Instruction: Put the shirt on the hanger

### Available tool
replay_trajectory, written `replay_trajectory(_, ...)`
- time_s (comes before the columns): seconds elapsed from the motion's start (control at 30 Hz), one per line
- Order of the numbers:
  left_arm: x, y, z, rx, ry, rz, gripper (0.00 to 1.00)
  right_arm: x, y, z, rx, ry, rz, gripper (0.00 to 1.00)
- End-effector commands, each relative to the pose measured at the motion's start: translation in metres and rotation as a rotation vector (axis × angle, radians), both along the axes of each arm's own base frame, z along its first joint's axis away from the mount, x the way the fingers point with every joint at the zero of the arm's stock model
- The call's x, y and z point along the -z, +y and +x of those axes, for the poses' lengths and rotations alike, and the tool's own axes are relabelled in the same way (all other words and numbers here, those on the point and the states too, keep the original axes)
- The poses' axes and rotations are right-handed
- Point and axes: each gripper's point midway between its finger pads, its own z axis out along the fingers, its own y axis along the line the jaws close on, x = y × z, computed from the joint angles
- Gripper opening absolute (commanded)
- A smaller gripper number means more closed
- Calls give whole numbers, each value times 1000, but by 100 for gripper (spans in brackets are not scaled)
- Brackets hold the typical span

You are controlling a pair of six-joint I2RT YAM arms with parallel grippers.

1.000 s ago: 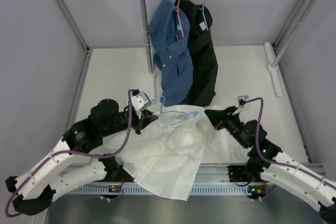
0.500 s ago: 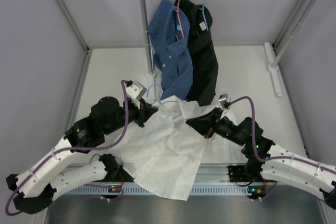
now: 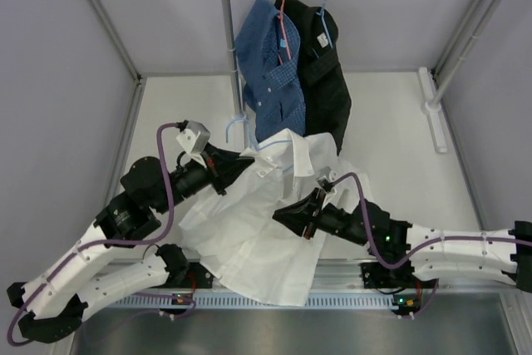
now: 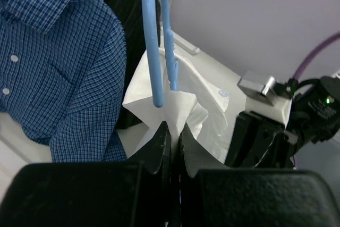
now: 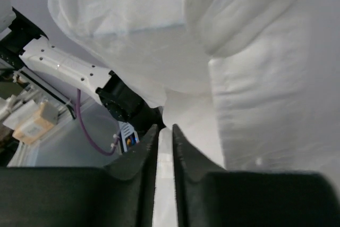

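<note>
The white shirt (image 3: 258, 214) is bunched and lifted off the table between my two arms. The light-blue hanger (image 3: 233, 127) sticks out of its collar end, hook pointing toward the rail pole. My left gripper (image 3: 243, 164) is shut on the shirt's collar fabric (image 4: 175, 104) just below the hanger's neck (image 4: 154, 35); I cannot tell whether the wire is also pinched. My right gripper (image 3: 287, 214) is at the shirt's middle, in front of the cloth. Its jaws are slightly open at the white fabric (image 5: 255, 78), which fills the right wrist view.
A rail at the back holds a blue checked shirt (image 3: 270, 81) on a pink hanger and a black shirt (image 3: 326, 81) on a blue hanger, close behind the white shirt. The rail's left pole (image 3: 226, 56) stands next to the hanger hook. A right upright (image 3: 465, 47) stands at the far corner.
My left gripper has moved up. The shirt and hanger have risen toward the rail pole. My right gripper has moved left and toward the front, over the shirt's middle, its jaws slightly open.
</note>
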Motion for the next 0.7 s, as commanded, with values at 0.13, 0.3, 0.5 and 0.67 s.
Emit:
replay_trajectory(0.13, -14, 17, -21, 56, -240, -15, 0, -73, -54, -15, 8, -78, 133, 32)
replay_trajectory(0.3, 17, -2, -46, 248, -264, 44, 0, -83, -74, -52, -185, -127, -36, 56)
replay_trajectory(0.5, 27, -25, -95, 581, -290, 37, 0, -122, -78, -23, -49, -285, -101, 72)
replay_trajectory(0.67, 24, -32, -129, 820, -284, 30, 0, -146, -44, -36, -186, -374, -124, 72)
